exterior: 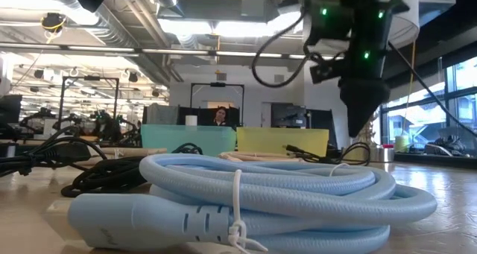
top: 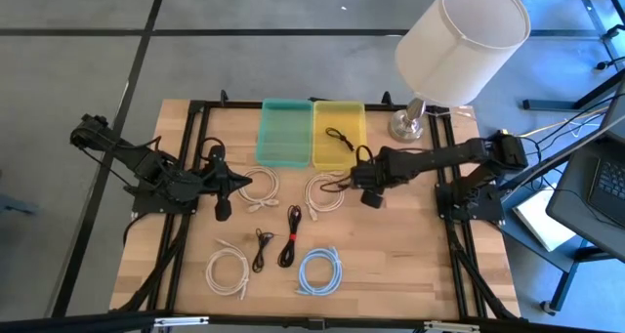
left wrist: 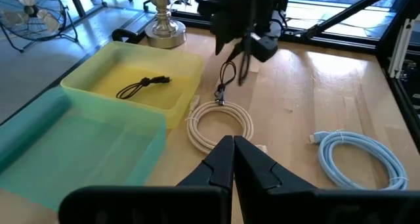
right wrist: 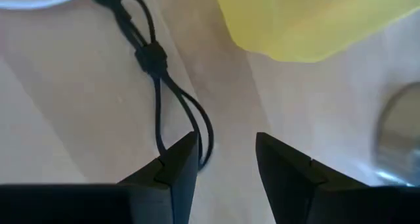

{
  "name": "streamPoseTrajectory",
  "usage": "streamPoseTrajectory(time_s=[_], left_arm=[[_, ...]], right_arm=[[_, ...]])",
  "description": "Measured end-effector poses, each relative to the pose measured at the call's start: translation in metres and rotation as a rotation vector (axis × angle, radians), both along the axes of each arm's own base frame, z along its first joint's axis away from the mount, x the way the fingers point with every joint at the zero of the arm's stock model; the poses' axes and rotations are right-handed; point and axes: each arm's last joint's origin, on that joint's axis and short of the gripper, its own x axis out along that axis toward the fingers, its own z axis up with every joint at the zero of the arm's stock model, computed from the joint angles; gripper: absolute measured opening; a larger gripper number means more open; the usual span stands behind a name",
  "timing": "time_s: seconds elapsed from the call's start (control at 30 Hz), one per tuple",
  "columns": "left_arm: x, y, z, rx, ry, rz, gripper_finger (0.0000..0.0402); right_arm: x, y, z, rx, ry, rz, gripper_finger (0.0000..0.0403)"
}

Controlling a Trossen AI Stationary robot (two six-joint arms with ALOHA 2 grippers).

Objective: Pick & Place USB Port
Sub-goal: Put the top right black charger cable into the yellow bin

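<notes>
1. We see the lamp (top: 459, 50) base under its own shade in the high view.
2. The yellow bin (right wrist: 315, 17) runs off the right wrist picture's edge.
3. The black cable (right wrist: 154, 79) loop passes behind a finger (right wrist: 174, 171), hiding its end.
4. The blue cable (exterior: 246, 198) blocks most of the low view's table.

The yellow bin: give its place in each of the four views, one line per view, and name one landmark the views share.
High view: yellow bin at the table's far edge, right of the teal bin.
Low view: mid-distance, right of centre.
Left wrist view: upper left, a black cable inside.
Right wrist view: only a corner shows, top right.
Shared landmark: the lamp base beside it.
</notes>
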Motion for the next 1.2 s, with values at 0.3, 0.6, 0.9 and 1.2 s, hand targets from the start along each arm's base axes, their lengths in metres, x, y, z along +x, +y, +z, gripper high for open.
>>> streamPoseTrajectory(time_s=[0.3,0.6,0.9,1.2], left_arm=[[0.000,0.000,0.000,0.001,0.001,0.000,0.0003],[0.000,0.000,0.000,0.002,0.004,0.000,0.0003],[0.000,0.000,0.000,0.002,0.003,0.000,0.0003],[0.000,0.000,-0.001,0.003,0.006,0.000,0.0003]], right_arm=[[-0.014,-0.006,-0.033,0.064,-0.032,-0.053,0.0147],[-0.021,-0.003,-0.047,0.111,-0.077,-0.124,0.0013],[-0.003,0.012,-0.016,0.040,-0.077,-0.064,0.0002],[0.014,0.041,0.054,-0.071,-0.082,-0.029,0.0001]])
